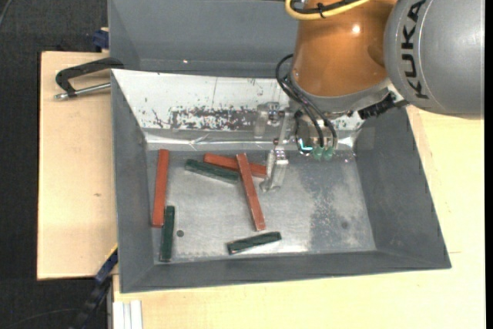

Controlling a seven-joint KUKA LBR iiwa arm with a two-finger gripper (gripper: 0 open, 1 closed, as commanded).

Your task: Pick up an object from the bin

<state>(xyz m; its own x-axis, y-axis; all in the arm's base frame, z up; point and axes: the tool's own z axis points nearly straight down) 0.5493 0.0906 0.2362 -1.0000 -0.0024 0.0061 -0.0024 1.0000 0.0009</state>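
Observation:
My gripper hangs low in the middle of the bin, under the orange wrist cover. Its tip is just right of the upper end of a long red stick that lies slanted on the floor. I cannot tell whether it touches the stick. A shorter red stick crosses the long one, and a dark green stick lies just left of that end.
Along the left wall lies a red stick, with a dark green stick below it. Another dark green stick rests near the front wall. The arm reaches in from the upper right.

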